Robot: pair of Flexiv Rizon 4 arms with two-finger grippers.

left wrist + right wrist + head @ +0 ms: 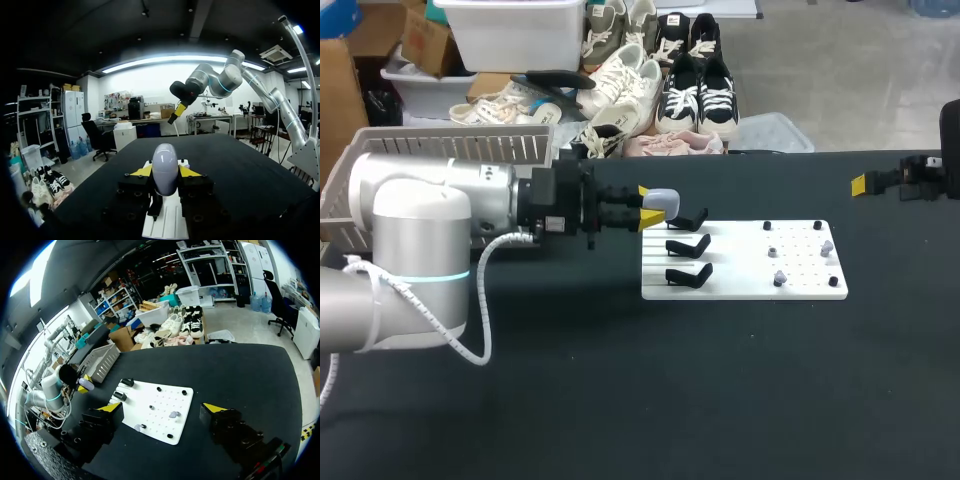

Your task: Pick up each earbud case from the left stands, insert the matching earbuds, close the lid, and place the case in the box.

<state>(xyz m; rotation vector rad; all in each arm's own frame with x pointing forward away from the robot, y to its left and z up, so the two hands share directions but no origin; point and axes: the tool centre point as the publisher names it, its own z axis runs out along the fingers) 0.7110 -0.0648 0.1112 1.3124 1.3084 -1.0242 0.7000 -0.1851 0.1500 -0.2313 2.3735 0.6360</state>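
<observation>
A pale lavender earbud case (661,200) sits between the yellow tips of my left gripper (648,208), which is shut on it. The case is at the back-left corner of the white board (744,285), beside the farthest of three black stands (688,221). In the left wrist view the case (165,167) stands upright between the fingers, with a stand's black arm (156,206) under it; whether they touch I cannot tell. Small lavender earbuds (779,278) lie on the board's right half. My right gripper (162,409) hangs open and empty high over the table's right end.
A grey slatted basket (450,145) stands at the table's back left behind my left arm. Short black pegs (767,226) stick up from the board near the earbuds. Dark table surface (720,380) spreads in front of the board.
</observation>
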